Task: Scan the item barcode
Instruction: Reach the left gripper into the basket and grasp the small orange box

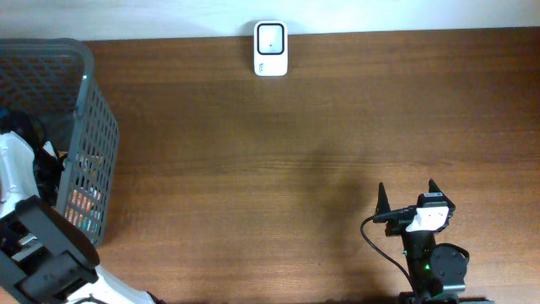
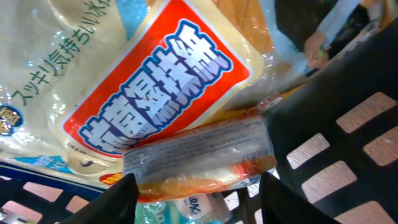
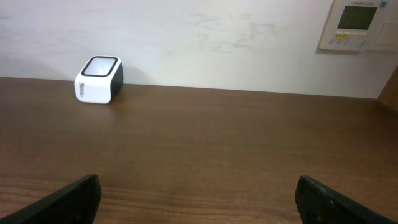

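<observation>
Brown wooden worktop (image 1: 253, 169) runs back to a pale wall. Left pincer (image 2: 198, 190) is down in the grey basket (image 1: 99, 127), jaws partly apart, one on each side of a clear-wrapped orange packet (image 2: 199, 152); whether they press it I cannot tell. Beyond the packet lies a red-and-cream bag (image 2: 155, 81). Right pincer (image 1: 407, 192) hangs wide open and empty, well apart from the white scanner (image 1: 271, 49) at the far edge.

The right arm (image 1: 439, 268) is black, with a white block (image 1: 428, 219) behind its pointed black tool (image 1: 407, 191), a looping black cable (image 1: 369, 226) and a green light (image 1: 428, 268). The left arm (image 1: 38, 253) is black and white.
</observation>
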`<state>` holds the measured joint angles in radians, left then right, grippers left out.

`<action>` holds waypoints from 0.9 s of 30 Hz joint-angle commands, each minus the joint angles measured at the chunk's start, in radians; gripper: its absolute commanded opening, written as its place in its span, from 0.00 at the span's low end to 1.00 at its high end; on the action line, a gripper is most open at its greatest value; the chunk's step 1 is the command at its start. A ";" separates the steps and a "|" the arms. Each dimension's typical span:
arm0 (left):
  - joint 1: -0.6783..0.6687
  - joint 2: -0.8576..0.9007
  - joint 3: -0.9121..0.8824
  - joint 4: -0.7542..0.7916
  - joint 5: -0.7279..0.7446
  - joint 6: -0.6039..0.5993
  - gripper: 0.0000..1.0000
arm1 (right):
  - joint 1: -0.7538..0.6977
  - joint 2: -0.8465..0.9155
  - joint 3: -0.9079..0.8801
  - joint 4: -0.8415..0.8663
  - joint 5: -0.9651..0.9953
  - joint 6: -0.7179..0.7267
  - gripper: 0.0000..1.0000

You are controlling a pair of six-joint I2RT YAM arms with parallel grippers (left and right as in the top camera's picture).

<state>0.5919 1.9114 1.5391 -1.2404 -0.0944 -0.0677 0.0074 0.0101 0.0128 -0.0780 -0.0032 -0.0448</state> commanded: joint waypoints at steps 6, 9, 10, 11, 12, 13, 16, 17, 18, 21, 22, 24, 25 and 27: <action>0.000 0.041 -0.093 0.052 -0.045 0.002 0.43 | 0.005 -0.006 -0.007 -0.004 0.008 0.003 0.99; 0.000 0.061 -0.095 0.052 -0.043 0.002 0.18 | 0.006 -0.007 -0.007 -0.003 0.008 0.003 0.99; 0.000 0.061 -0.095 0.052 -0.042 0.002 0.04 | 0.005 -0.007 -0.007 -0.003 0.008 0.003 0.99; 0.000 0.061 -0.092 0.052 -0.042 0.002 0.00 | 0.006 -0.006 -0.007 -0.003 0.008 0.003 0.99; 0.000 0.061 -0.087 0.050 -0.042 0.002 0.00 | 0.005 -0.006 -0.007 -0.003 0.008 0.003 0.99; 0.000 0.061 -0.079 0.045 -0.042 0.002 0.00 | 0.006 -0.006 -0.007 -0.004 0.008 0.003 0.99; 0.007 0.061 -0.021 -0.003 -0.037 0.001 0.00 | 0.005 -0.006 -0.007 -0.003 0.008 0.003 0.99; 0.009 0.061 0.008 -0.021 -0.026 0.001 0.00 | 0.005 -0.006 -0.007 -0.003 0.008 0.003 0.99; 0.009 0.061 0.042 -0.042 -0.011 0.002 0.00 | 0.005 -0.006 -0.007 -0.004 0.008 0.003 0.99; 0.008 0.061 0.188 -0.125 0.058 0.002 0.00 | 0.006 -0.006 -0.007 -0.003 0.008 0.003 0.99; 0.008 0.061 0.255 -0.158 0.085 0.002 0.00 | 0.006 -0.006 -0.007 -0.003 0.008 0.003 0.99; 0.008 0.061 0.374 -0.212 0.132 0.002 0.00 | 0.006 -0.007 -0.007 -0.004 0.008 0.003 0.99; 0.008 0.061 0.433 -0.236 0.153 0.002 0.00 | 0.006 -0.006 -0.007 -0.003 0.008 0.003 0.99; 0.008 0.061 0.515 -0.261 0.178 0.002 0.00 | 0.006 -0.006 -0.007 -0.003 0.008 0.003 0.99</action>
<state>0.5968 1.9751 1.9129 -1.4696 -0.0101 -0.0677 0.0074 0.0101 0.0128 -0.0780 -0.0029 -0.0448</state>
